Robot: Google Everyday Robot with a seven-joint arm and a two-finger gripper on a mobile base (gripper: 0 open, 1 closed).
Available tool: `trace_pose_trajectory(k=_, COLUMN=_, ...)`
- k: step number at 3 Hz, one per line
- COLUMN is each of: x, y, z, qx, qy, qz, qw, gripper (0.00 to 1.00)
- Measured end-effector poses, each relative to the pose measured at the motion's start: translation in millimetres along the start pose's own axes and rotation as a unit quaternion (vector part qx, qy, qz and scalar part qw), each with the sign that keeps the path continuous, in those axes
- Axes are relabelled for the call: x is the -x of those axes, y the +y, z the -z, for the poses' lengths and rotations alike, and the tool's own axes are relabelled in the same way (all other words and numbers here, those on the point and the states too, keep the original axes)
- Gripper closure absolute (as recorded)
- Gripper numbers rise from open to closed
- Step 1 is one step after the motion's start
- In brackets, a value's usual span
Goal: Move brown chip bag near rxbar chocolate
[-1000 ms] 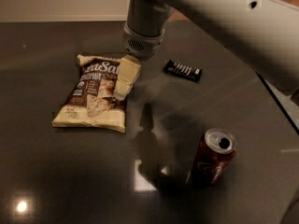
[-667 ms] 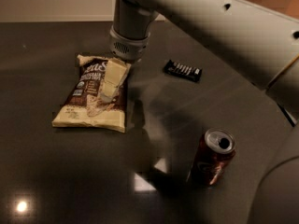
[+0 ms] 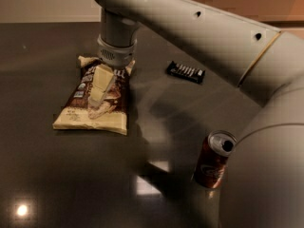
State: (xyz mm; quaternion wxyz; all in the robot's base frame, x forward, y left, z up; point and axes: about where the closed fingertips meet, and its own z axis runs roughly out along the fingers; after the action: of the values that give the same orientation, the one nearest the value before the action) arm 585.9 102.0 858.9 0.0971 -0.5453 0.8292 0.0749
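Note:
The brown chip bag (image 3: 78, 103) lies flat on the dark table at the left, dark brown front with cream edges. The rxbar chocolate (image 3: 185, 72), a slim black bar with white lettering, lies to the right of the bag, well apart from it. My gripper (image 3: 97, 104) points down over the middle of the bag, its cream fingers (image 3: 101, 87) reaching the bag's front and hiding part of the print. The arm crosses the frame from the upper middle to the right.
A red-brown soda can (image 3: 213, 159) stands upright at the front right, close to the arm's body. The dark glossy table (image 3: 71, 184) shows light reflections at the front. A pale wall runs along the table's far edge.
The gripper has moved left and down, from the bag's right edge to over the bag's middle. The bag, bar and can have not moved.

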Motion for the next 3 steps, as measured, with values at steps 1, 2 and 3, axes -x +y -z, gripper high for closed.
trace_pose_trajectory(k=1, x=7.0, y=-5.1, z=-12.5, qx=-0.01, qy=0.015, qz=-0.028, qw=0.9994, gripper=0.0)
trace_pose_trajectory(k=2, x=10.8, y=-6.7, z=-19.8, qx=-0.011, qy=0.024, qz=-0.057, qw=0.9981, gripper=0.0)
trace_pose_trajectory(k=3, x=13.9, y=-5.1, z=-19.0, qx=-0.005, qy=0.022, qz=-0.069, qw=0.9974, gripper=0.18)
